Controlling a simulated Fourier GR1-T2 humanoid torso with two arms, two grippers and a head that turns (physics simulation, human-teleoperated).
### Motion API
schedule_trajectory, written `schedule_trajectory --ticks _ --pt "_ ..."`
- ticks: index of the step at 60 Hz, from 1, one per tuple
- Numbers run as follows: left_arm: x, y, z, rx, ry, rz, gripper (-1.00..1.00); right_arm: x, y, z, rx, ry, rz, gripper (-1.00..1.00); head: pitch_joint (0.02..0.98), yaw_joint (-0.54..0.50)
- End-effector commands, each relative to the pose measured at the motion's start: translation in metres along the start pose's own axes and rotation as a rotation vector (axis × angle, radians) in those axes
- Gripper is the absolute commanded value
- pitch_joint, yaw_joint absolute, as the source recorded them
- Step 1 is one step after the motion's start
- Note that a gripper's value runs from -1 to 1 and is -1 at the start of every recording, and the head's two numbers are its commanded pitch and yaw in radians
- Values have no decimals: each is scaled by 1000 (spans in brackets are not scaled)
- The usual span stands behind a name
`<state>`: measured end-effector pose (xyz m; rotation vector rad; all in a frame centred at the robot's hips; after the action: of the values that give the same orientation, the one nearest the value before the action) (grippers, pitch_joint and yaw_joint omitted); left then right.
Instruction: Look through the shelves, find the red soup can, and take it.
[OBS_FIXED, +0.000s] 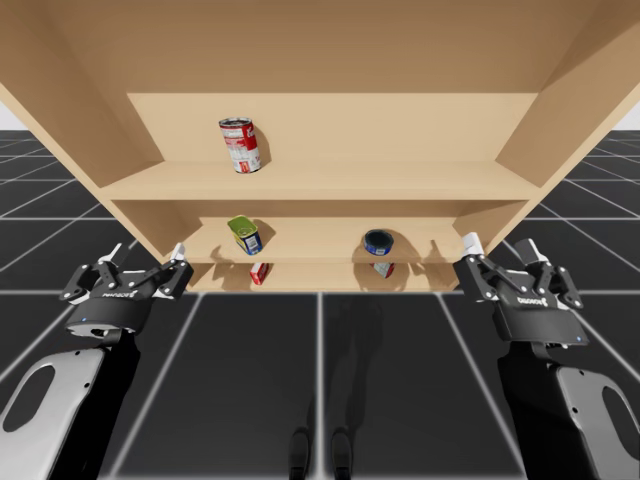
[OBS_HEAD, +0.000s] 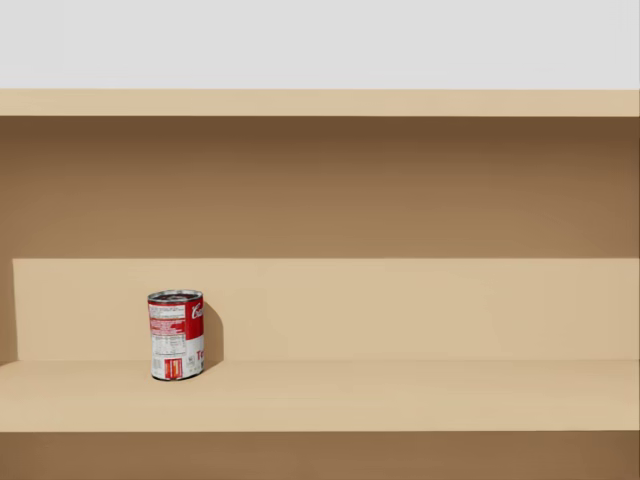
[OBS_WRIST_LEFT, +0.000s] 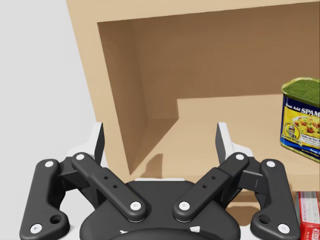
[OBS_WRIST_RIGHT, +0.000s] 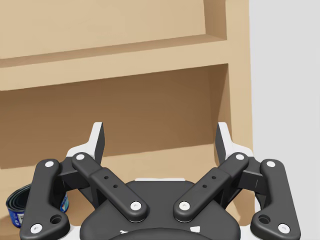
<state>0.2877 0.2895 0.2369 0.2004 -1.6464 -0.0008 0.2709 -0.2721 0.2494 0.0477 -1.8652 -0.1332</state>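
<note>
Shelves of pale wood (OBS_FIXED: 400, 180) stand in front of me, open at the front. The red-and-white cylindrical soup can (OBS_FIXED: 239, 145) stands on the upper shelf, toward its left end, near the back panel. In the head view the soup can (OBS_HEAD: 176, 335) is upright on the shelf board (OBS_HEAD: 400, 395), with bare wood all round it.

On the shelf below, a green-and-yellow rectangular tin (OBS_FIXED: 245, 236) stands left of centre, and a blue round can (OBS_FIXED: 379, 242) sits well apart from it to the right. A small red box (OBS_FIXED: 259, 273) lies on the lowest shelf, under the tin.

My left gripper (OBS_FIXED: 147, 253) hangs in front of the unit's lower left corner, fingers spread wide with nothing between them. In the left wrist view the tin (OBS_WRIST_LEFT: 301, 120) is ahead and off to the right side of that gripper (OBS_WRIST_LEFT: 160, 140), with the red box (OBS_WRIST_LEFT: 308, 222) beneath it.

My right gripper (OBS_FIXED: 500, 246) hangs by the lower right corner, its fingers likewise wide apart and holding nothing. In the right wrist view the blue can (OBS_WRIST_RIGHT: 15, 205) is beside it on its left. Both grippers are well below and apart from the soup can.
</note>
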Motion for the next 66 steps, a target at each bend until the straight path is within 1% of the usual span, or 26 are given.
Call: schedule_trajectory --ticks 1,3,5,6,7,8,13,26,29,32,42,47,49,50,53,54,59,63,66 --pt "0 0 0 -1 0 -1 -1000 0 1 3 -12 -13 -18 -1000 85 -7" --pt "0 0 0 -1 0 -1 -1000 1 1 3 0 -24 1 -1000 87 -7" --pt "0 0 0 -1 0 -1 -1000 1 1 3 5 -21 -20 -1000 89 -6" --pt "0 0 0 0 0 -1 -1000 1 1 2 7 -22 -20 -1000 90 -6" --pt "0 0 0 0 0 -1 -1000 1 0 2 5 -21 -16 -1000 91 -6" --pt "0 0 0 0 0 0 -1000 1 -1 1 2 -15 -1 -1000 94 -4" --pt "0 0 0 0 1 0 -1000 2 -2 1 9 -7 -13 -1000 108 14" --pt "1 0 0 0 -1 2 -1000 2 -1 1 8 -3 -5 -1000 174 155" --pt "1 1 1 -1 -2 6 -1000 1 -1 1 11 -2 -3 -1000 191 189" --pt "4 3 2 3 -20 19 -1000 1 -1 0 12 -1 -1 -1000 202 213" --pt "11 1 7 1 -33 35 -1000 0 -1 0 18 3 1 -1000 216 233" --pt "20 -4 13 -39 -32 45 -1000 0 0 0 20 4 1 -1000 217 233" --pt "22 -5 16 -45 -32 42 -1000 0 0 0 21 5 3 -1000 216 232" --pt "28 -7 20 -59 -30 44 -1000 0 0 0 23 6 4 -1000 215 230" --pt "34 -9 24 -77 -29 50 -1000 -1 0 0 24 6 5 -1000 215 229" --pt "40 -11 29 -97 -33 59 -1000 -1 1 0 26 8 6 -1000 214 229" --pt "53 -15 38 -154 -29 71 -1000 -2 1 0 28 11 8 -1000 213 228" --pt "68 -19 46 -200 -24 47 -1000 -2 2 0 30 12 10 -1000 215 225" --pt "76 -21 50 -232 -26 45 -1000 -2 2 0 30 13 11 -1000 216 225"
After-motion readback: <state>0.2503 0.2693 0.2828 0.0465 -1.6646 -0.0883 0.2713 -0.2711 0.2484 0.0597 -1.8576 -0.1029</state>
